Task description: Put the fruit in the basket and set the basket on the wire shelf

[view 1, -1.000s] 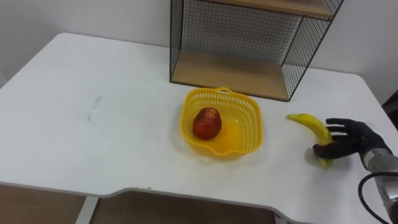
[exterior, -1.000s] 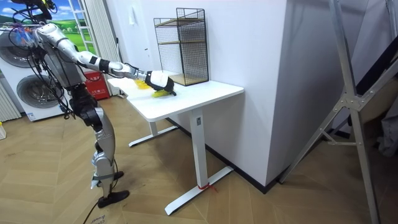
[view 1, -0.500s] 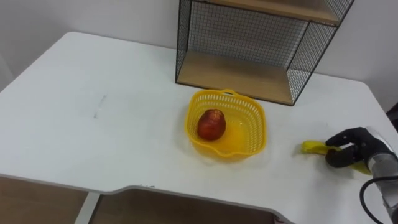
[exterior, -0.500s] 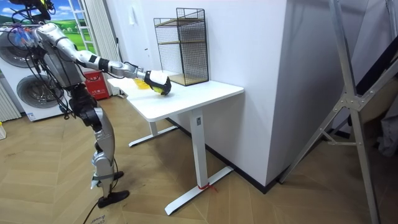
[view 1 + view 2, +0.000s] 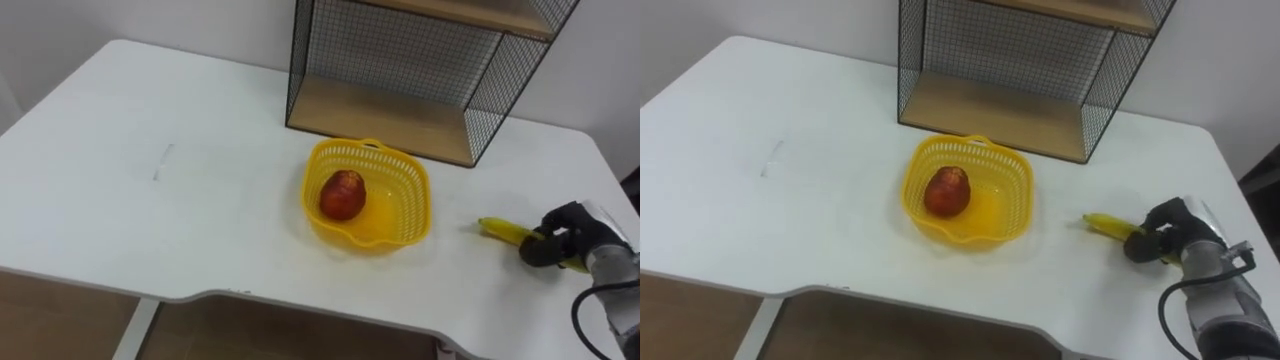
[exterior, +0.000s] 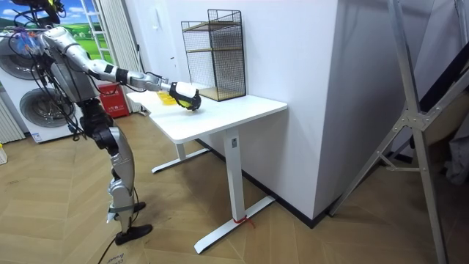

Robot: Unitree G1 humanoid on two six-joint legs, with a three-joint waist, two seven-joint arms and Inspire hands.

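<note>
— While the surface (image 5: 200, 230) spreads before the far wire shelf (image 5: 420, 60), where's the fruit?
— Yellow basket (image 5: 420, 190) holds the apple (image 5: 342, 194); banana (image 5: 503, 231) right of it, my right hand (image 5: 565, 235) curled round it. Pickup step, I judge; next, carry left over the rim.

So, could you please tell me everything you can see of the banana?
The banana is yellow with a darker tip, and its other end is hidden in the right hand, which is curled round it. Its free end points toward the yellow basket, apart from it. Whether it rests on the table I cannot tell.
</note>
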